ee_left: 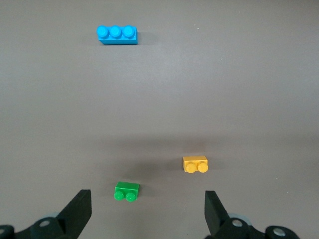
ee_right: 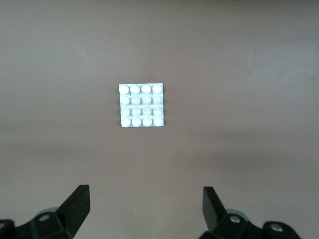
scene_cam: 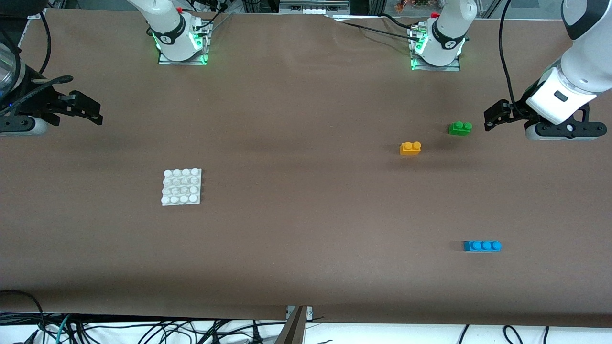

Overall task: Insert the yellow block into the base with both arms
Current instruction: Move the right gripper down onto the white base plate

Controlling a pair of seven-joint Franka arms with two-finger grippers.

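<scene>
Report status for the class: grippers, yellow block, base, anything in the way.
Left gripper open, up beside green brick. Right gripper open, waiting. Yellow block loose on table, apart from base. Blue brick clear of path.

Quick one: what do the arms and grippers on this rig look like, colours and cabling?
Both arms are white with black joint bands and green-lit bases. The left gripper and right gripper are black, each with two wedge-shaped fingers. Black cables run along the arms.
</scene>
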